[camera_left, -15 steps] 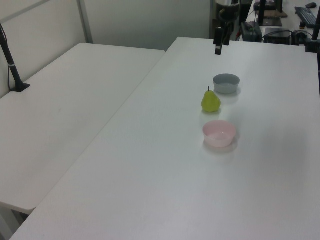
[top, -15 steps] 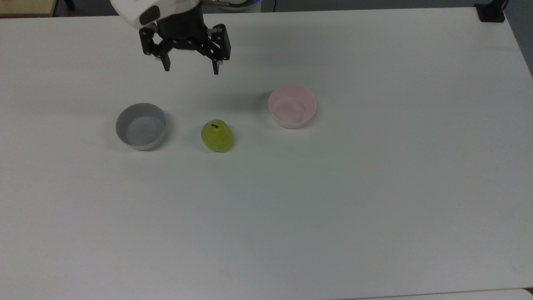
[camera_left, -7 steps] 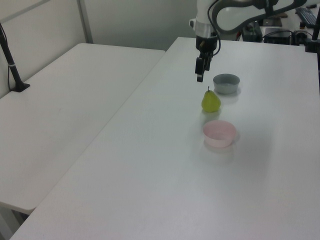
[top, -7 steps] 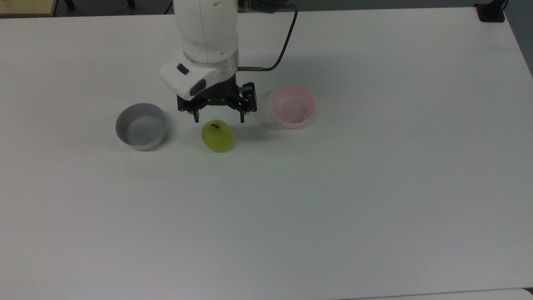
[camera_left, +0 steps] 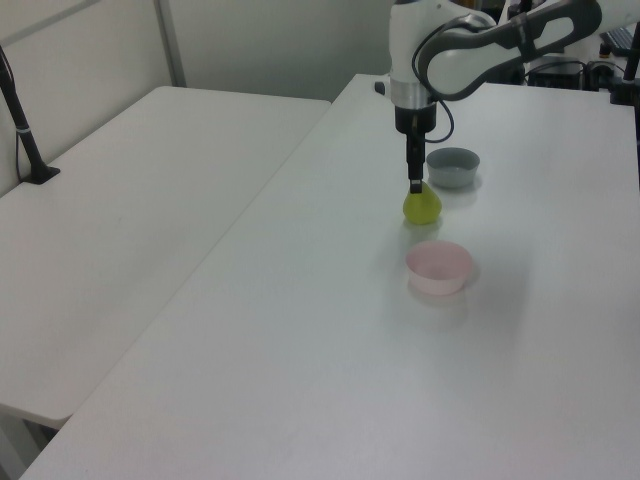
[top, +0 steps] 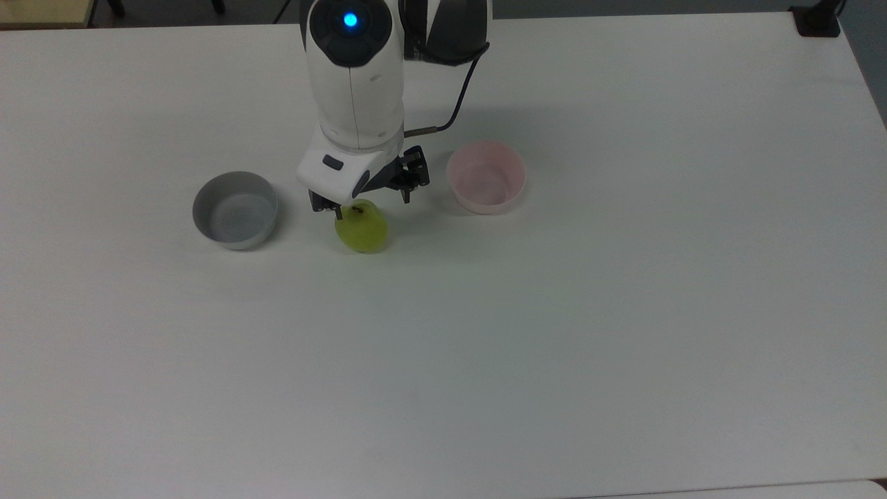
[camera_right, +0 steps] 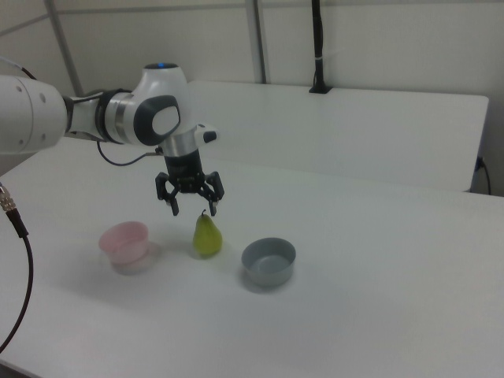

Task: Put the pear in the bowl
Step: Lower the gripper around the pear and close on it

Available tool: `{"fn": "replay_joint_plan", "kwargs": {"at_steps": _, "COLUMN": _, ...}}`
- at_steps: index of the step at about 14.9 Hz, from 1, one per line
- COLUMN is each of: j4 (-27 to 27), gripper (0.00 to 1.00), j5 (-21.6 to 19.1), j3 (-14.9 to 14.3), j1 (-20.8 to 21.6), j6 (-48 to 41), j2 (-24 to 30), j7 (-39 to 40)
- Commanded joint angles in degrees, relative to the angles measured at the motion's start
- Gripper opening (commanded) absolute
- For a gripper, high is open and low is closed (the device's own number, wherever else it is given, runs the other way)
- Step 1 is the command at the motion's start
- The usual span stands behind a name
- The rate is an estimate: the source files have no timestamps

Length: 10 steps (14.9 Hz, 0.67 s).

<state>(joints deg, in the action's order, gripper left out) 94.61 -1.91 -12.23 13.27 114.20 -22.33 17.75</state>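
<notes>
overhead, fingers (camera_right: 194, 210) spread wide – just above upright pear (camera_right: 207, 236), gripping nothing

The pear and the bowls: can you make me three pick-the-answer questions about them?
1. Where does the pear stand?
A. inside the pink bowl
B. between the pink bowl and the grey bowl
C. at the table's edge

2. How many bowls are on the table?
A. two
B. three
C. four

3. What is the tool doing?
A. hanging open just above the pear
B. gripping the grey bowl
C. lying flat on the table

Answers:
1 B, in the right view the pear sits on the table with the pink bowl to one side and the grey bowl to the other.
2 A, one pink and one grey.
3 A, its fingers are spread over the pear's stem.
</notes>
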Motion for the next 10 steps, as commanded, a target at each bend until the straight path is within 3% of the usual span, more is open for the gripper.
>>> {"fn": "replay_joint_plan", "kwargs": {"at_steps": 1, "j4": 2.9, "gripper": 1.0, "j5": 2.2, "j3": -0.7, "j1": 0.8, "j6": 1.6, "j2": -0.8, "j7": 3.3}}
{"fn": "replay_joint_plan", "kwargs": {"at_steps": 7, "j4": 6.0, "gripper": 0.97, "j5": 5.4, "j3": -0.7, "j1": 0.3, "j6": 8.7, "j2": -2.5, "j7": 3.3}}
{"fn": "replay_joint_plan", "kwargs": {"at_steps": 9, "j4": 6.1, "gripper": 0.87, "j5": 5.6, "j3": -0.7, "j1": 0.4, "j6": 8.9, "j2": -2.5, "j7": 3.6}}
{"fn": "replay_joint_plan", "kwargs": {"at_steps": 10, "j4": 6.2, "gripper": 0.76, "j5": 5.6, "j3": -0.7, "j1": 0.4, "j6": 8.8, "j2": -2.6, "j7": 4.5}}
